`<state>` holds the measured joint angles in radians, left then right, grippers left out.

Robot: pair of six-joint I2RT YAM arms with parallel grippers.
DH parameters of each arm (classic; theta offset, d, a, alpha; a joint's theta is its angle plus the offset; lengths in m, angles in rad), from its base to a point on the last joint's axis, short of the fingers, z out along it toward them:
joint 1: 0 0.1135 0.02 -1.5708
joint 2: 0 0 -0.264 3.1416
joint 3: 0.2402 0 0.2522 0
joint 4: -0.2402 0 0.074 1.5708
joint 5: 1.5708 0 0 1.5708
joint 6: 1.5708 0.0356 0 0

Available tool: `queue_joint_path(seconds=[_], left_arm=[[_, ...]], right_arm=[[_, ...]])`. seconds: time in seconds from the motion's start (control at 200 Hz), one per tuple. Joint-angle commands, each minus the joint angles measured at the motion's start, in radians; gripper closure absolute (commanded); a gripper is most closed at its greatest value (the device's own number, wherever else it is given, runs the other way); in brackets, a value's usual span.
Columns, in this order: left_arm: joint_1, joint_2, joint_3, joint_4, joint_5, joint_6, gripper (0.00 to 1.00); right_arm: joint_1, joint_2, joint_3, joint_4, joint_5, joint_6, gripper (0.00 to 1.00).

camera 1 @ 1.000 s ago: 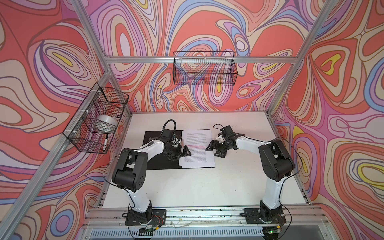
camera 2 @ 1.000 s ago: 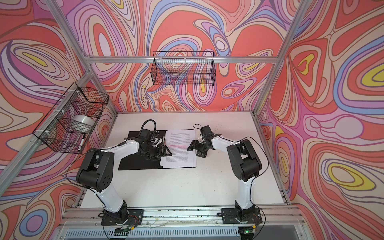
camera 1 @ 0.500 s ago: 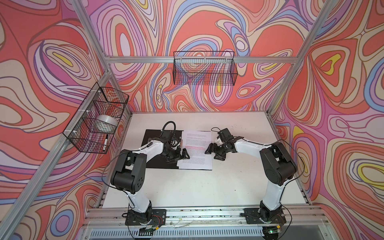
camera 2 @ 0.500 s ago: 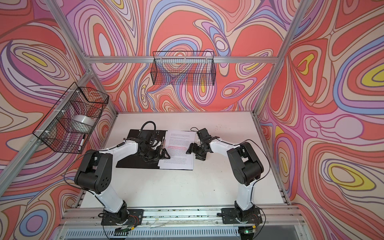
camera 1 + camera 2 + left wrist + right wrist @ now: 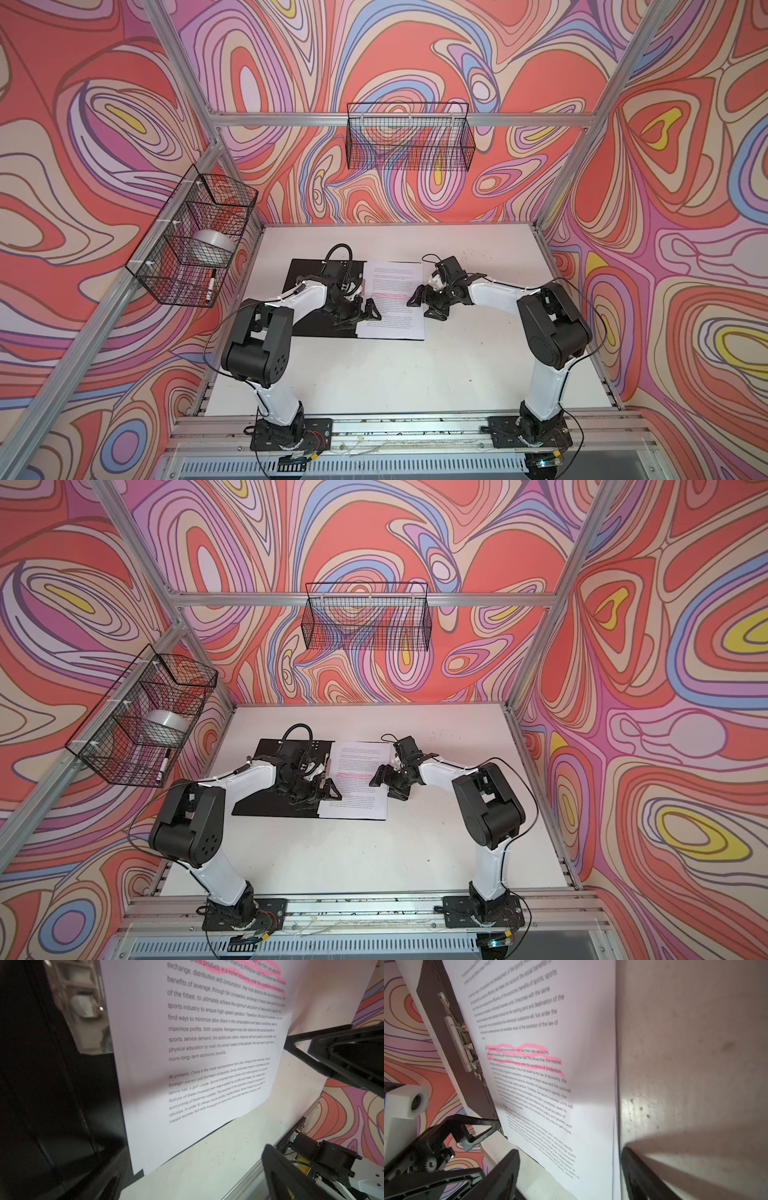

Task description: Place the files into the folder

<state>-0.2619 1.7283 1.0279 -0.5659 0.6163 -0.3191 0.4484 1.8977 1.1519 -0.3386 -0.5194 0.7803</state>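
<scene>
— Where are the files?

— The files [image 5: 392, 305] lie flat on the right half of the folder [image 5: 305, 272], which is spread open, black side up, on the white tabletop [image 5: 395, 374]. The top sheet has pink highlighted lines across its middle. Its left edge sits just beside the metal spine clip [image 5: 459, 1043].

— Is the stack square?

— Nearly. In the right wrist view, the edge of a lower sheet peeks out along the outer side.

— And the arms?

— The left gripper [image 5: 365, 318] hangs low over the folder's spine, at the files' left edge. Its jaws are spread wide and nothing is in them. The right gripper [image 5: 424, 305] is at the opposite edge, released too. One finger is over the paper and the other over bare tabletop, so the paper's edge runs between them. I can't tell whether either finger touches the sheet.

— Anything else around?

— A wire basket [image 5: 166, 291] hangs on the left wall with a white bowl and a marker [image 5: 211, 286] in it. A second basket [image 5: 409, 141] hangs on the back wall.
</scene>
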Motion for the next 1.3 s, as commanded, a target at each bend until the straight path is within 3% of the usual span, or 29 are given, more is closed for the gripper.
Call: queue_joint_path(seconds=[0.0, 0.165, 0.326, 0.886, 1.297], left_arm=[[0.007, -0.033, 0.017, -0.061, -0.072, 0.073, 0.0], [0.053, -0.144, 0.048, -0.078, -0.141, 0.132, 0.0], [0.072, -0.212, 0.06, 0.038, -0.229, 0.139, 0.0], [0.084, 0.08, 0.215, 0.168, -0.234, 0.085, 0.0], [0.092, 0.202, 0.287, 0.182, -0.12, 0.061, 0.0]], right_arm=[[0.003, 0.019, 0.005, -0.018, 0.01, -0.005, 0.19], [0.001, 0.001, 0.138, -0.205, 0.176, -0.104, 0.19], [-0.029, 0.084, 0.288, -0.248, 0.17, -0.151, 0.18], [-0.096, 0.337, 0.57, -0.233, 0.149, -0.2, 0.18], [-0.095, 0.411, 0.636, -0.244, 0.11, -0.201, 0.19]])
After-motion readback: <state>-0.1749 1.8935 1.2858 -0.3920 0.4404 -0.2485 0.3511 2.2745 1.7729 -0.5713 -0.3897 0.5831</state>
